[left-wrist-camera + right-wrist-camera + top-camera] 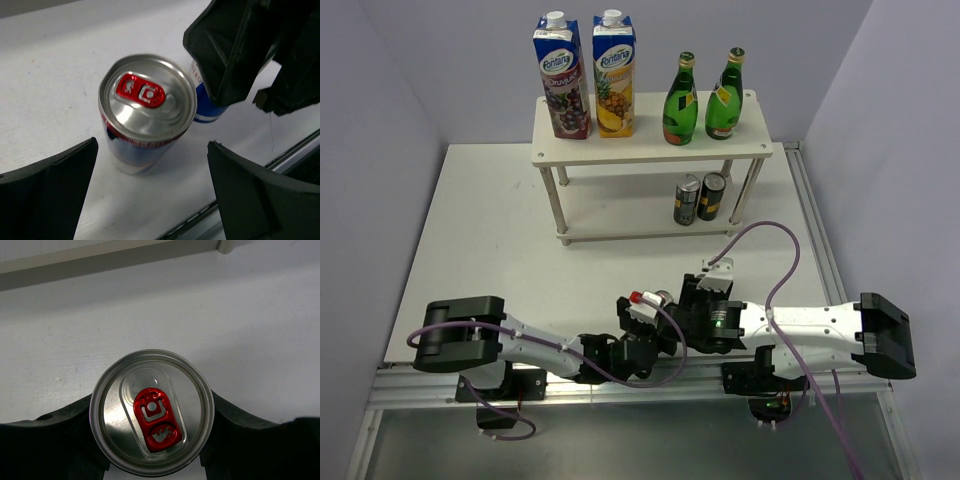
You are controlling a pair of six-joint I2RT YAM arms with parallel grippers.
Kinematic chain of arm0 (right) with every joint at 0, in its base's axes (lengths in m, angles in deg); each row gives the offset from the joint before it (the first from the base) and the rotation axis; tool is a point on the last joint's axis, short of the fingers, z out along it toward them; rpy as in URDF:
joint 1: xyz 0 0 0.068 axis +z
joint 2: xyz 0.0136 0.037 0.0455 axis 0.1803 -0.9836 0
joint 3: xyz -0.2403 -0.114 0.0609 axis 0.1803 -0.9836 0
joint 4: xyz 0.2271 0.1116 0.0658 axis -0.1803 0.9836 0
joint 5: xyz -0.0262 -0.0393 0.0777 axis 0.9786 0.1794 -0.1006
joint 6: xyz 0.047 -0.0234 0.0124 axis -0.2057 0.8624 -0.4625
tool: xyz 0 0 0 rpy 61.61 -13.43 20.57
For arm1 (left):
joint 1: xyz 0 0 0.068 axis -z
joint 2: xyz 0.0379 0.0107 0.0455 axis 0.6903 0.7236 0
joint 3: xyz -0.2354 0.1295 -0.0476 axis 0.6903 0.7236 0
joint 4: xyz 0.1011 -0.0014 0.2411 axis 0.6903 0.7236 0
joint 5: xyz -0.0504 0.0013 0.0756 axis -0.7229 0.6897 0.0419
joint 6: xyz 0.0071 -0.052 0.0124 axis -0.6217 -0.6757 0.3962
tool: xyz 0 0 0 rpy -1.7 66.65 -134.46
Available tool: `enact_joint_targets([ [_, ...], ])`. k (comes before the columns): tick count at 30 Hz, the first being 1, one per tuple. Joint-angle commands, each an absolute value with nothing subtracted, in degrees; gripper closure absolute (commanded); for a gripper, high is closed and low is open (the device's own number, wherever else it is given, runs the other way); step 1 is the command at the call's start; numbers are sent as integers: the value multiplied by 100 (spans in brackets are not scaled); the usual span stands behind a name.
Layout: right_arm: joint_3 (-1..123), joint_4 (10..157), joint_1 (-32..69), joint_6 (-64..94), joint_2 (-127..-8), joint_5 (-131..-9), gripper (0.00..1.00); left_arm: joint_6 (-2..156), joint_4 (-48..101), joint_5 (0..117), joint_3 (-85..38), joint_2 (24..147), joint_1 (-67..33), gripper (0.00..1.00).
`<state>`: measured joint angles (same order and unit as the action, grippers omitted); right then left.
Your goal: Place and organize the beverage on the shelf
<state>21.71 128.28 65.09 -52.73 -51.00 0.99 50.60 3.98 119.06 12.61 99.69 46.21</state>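
Note:
Two slim blue-and-silver cans stand on the table near its front edge. One can point(147, 107) stands upright just beyond my open left gripper point(152, 150), whose fingers point(50, 190) are spread wider than the can and do not touch it; it also shows in the top view point(648, 298). My right gripper point(152, 432) is shut on the other can point(151, 417), seen from above with its red tab; that can shows in the left wrist view point(204, 102). On the white shelf point(650, 152), two green bottles point(680, 100) point(725, 95) stand on the top board and two dark cans point(687, 199) point(711, 195) on the lower board.
Two tall juice cartons point(563, 78) point(614, 75) stand on the left of the shelf's top board. A metal rail point(620, 385) runs along the table's front edge beside both grippers. A purple cable point(770, 240) loops over the table at the right.

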Motion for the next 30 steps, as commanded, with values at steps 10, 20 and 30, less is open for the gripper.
enact_joint_targets([
  [10, 2284, 12392, 6441, -5256, -4915, 467, 100, 5604, -538, 11674, 867, 10654, 4380, 33],
  [20, 2267, 12409, 6362, -5212, -4854, 493, 100, 5165, 14, 12024, 1007, 10524, 4406, 100],
  [30, 2161, 12252, 6335, -5107, -4572, 502, 100, 3311, 2430, 13105, 1553, 9320, 4881, 100],
])
